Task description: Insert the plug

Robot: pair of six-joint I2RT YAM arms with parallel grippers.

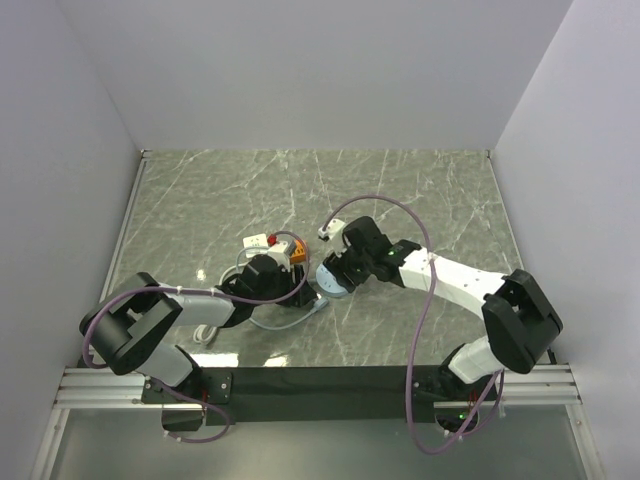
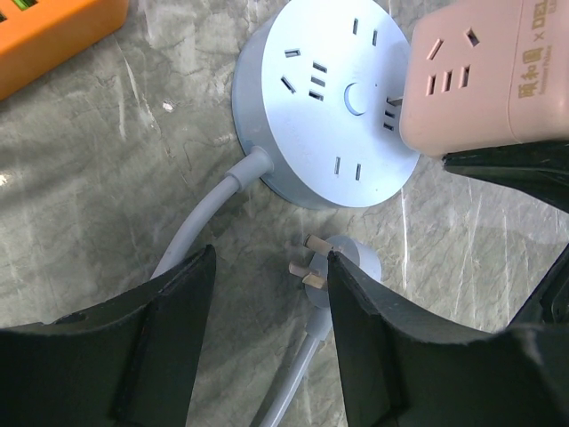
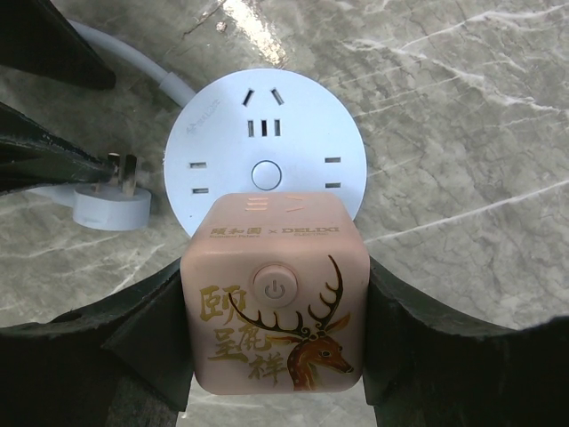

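Left end effector (image 2: 269, 260): fingers spread wide and low over the bench (image 1: 420, 190), nothing gripped. An orange strip (image 2: 44, 36) sits at the far-left corner of the left wrist view, well apart from the fingers. The plug (image 2: 348, 262), white, lies flat on the bench just beside the round socket (image 2: 329, 98) and is not inserted. Its prongs point into the gap between the left fingers and its body is tucked against the inner side of one finger; I cannot tell whether they touch. The plug's cable (image 2: 298, 374) runs back under the end effector. The round socket is pale blue-white with several outlet sets around a centre button, and its own grey cord (image 2: 213, 209) leaves on the side toward the left arm. In the top view it sits between the two end effectors. Right end effector (image 3: 276, 294): clamped on both sides of a pink cube (image 3: 276, 329), which has a power button and a deer print on its top face. The cube overlaps the socket's rim on the right arm's side; contact with the socket is not resolvable.
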